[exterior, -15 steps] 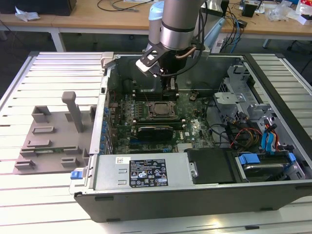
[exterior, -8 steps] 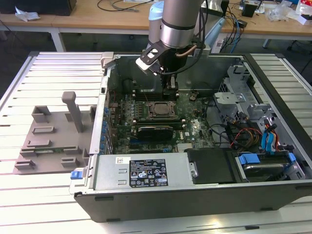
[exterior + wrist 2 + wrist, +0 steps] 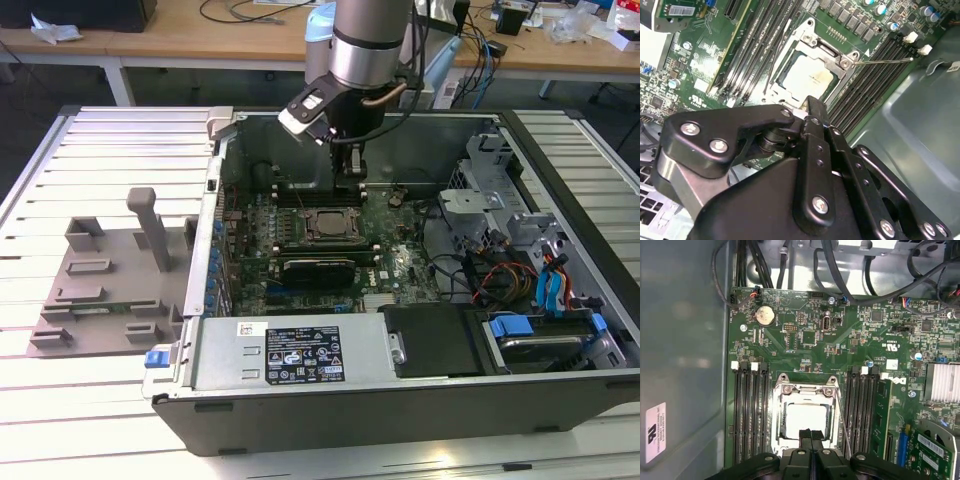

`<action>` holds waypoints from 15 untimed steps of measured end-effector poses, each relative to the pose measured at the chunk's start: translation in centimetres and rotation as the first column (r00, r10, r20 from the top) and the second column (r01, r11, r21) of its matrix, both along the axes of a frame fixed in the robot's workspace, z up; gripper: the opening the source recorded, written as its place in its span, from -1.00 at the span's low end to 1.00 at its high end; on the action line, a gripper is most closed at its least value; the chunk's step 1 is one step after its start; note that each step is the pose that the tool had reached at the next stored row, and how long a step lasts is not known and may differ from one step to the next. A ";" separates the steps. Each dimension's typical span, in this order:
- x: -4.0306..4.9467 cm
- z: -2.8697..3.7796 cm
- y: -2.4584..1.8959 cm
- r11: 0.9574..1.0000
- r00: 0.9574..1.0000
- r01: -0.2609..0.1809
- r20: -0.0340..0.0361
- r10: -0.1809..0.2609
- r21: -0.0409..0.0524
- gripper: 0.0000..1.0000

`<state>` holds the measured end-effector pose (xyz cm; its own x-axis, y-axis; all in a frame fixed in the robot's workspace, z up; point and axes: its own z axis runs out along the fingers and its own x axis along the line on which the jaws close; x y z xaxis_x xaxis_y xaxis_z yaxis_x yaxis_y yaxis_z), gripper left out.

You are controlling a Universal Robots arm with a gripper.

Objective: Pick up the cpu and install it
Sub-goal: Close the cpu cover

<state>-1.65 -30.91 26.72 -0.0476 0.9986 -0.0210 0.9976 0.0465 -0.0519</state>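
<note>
The cpu (image 3: 805, 420) (image 3: 805, 77) is a silvery-white square lying flat inside the dark metal-framed socket (image 3: 782, 390) (image 3: 812, 42) on the green motherboard. In the exterior view the socket (image 3: 327, 222) sits mid-board inside the open computer case. My gripper (image 3: 350, 178) hangs just above the socket's far edge. In both wrist views its black fingertips (image 3: 810, 434) (image 3: 810, 102) are pressed together, shut, with nothing between them, hovering over the edge of the chip.
Memory slots (image 3: 747, 410) flank the socket on both sides, and a thin wire lever (image 3: 842, 420) runs alongside it. A grey labelled box (image 3: 300, 355) fills the case's near side. Drive bays and cables (image 3: 520, 270) crowd the exterior view's right; a grey fixture (image 3: 110, 280) sits at its left.
</note>
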 end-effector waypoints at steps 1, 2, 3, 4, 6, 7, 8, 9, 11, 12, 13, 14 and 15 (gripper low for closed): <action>0.00 0.35 0.00 1.000 1.000 0.000 0.000 0.000 0.000 -0.79; 0.00 0.53 0.00 1.000 1.000 0.000 0.000 0.000 0.000 -0.79; 0.00 0.62 0.00 1.000 1.000 0.000 0.000 0.000 0.000 -0.79; 0.00 0.80 0.00 1.000 1.000 0.000 0.000 0.000 0.000 -0.79; 0.00 1.02 0.00 1.000 1.000 0.000 0.000 0.000 0.000 -0.79; 0.00 1.11 0.00 1.000 1.000 0.000 0.000 0.000 0.000 -0.79; 0.00 1.28 0.00 1.000 1.000 0.000 0.000 0.000 0.000 -0.79; 0.00 1.38 0.00 1.000 1.000 0.000 0.000 0.000 0.000 -0.79; 0.00 1.57 0.00 1.000 1.000 0.000 0.000 0.000 0.000 -0.79; 0.00 1.57 0.00 1.000 1.000 0.000 0.000 0.000 0.000 -0.79; 0.00 1.59 0.00 1.000 1.000 0.000 0.000 0.000 0.000 -0.79; 0.00 1.59 0.00 1.000 1.000 0.000 0.000 0.000 0.000 -0.79; 0.00 1.59 0.00 1.000 1.000 0.000 0.000 0.000 0.000 -0.79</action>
<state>-1.65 -30.91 28.31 -0.0476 0.9986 -0.0209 0.9976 0.0465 -0.0519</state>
